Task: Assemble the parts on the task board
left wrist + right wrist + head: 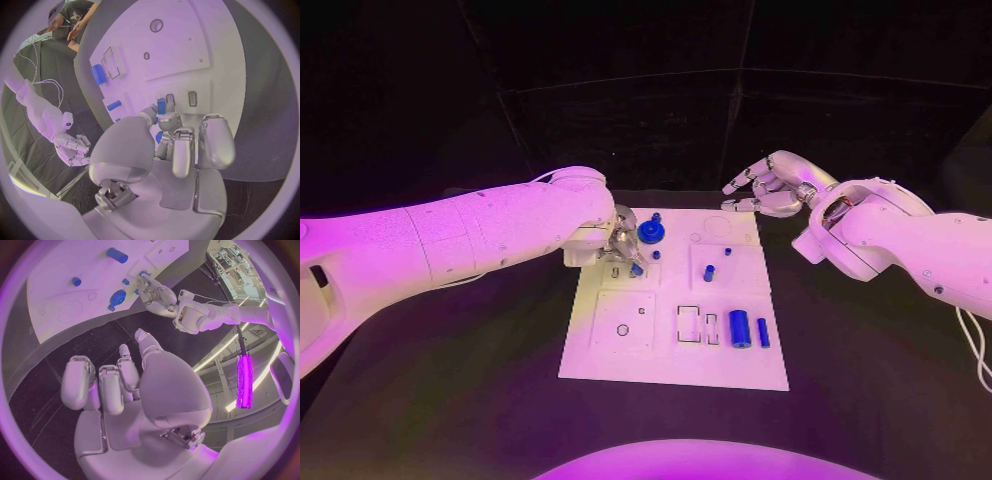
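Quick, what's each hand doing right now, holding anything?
Left hand: pinches a small blue part over the task board.
Right hand: holds nothing, fingers curled in, off the board's far right corner.

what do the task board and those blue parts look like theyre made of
The task board looks like a rigid white plate with a matte finish, probably plastic or painted sheet: flat, with clean-edged recesses and no glare. The blue parts, such as the cylinder lying on it, look like smooth hard plastic or perhaps coated metal: uniform colour and a slight sheen. The look alone cannot settle which.
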